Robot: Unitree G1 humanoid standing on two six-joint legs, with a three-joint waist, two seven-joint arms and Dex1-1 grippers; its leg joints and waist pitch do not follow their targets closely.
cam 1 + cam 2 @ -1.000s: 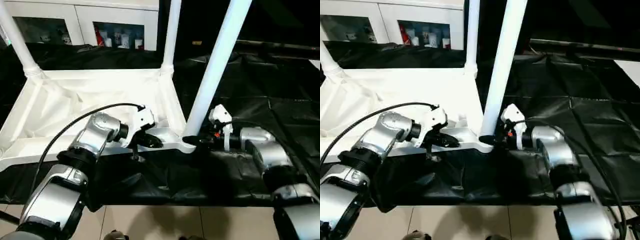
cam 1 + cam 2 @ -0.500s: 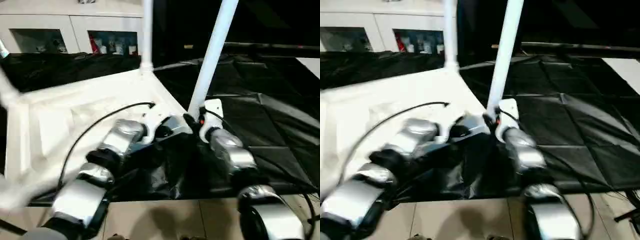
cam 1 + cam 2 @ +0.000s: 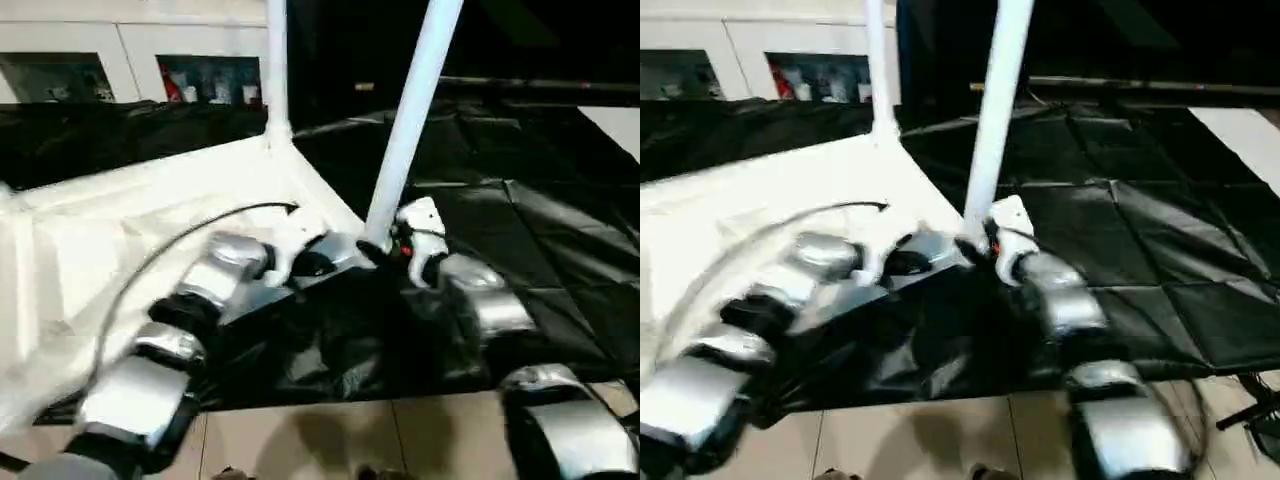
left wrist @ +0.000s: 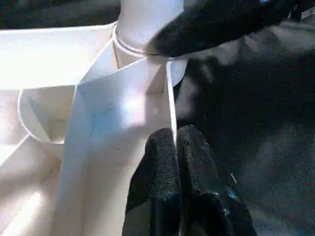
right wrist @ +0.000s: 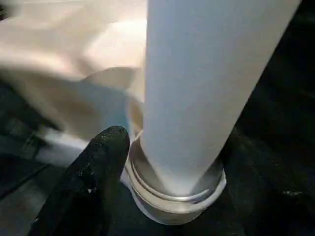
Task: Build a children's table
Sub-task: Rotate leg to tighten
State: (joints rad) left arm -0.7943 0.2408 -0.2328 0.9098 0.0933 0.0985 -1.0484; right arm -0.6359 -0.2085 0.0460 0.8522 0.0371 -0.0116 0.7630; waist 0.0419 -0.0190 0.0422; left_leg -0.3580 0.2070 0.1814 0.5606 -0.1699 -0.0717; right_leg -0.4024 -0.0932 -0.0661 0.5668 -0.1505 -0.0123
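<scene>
White plastic table top (image 3: pixel 120 230) inverted on black-draped bench (image 3: pixel 560 230). Left gripper (image 4: pixel 176 142) clenched on its rim wall. Right gripper (image 5: pixel 167 162) straddles white tube leg (image 3: pixel 410 120) base; grip unclear.

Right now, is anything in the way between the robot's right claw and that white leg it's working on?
Nothing visible. The right gripper already straddles the base of the leg, one black finger beside the corner socket of the table top.

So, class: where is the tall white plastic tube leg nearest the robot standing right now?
In the left eye view the white tube leg stands in the tabletop's near right corner socket, beside the right gripper.
</scene>
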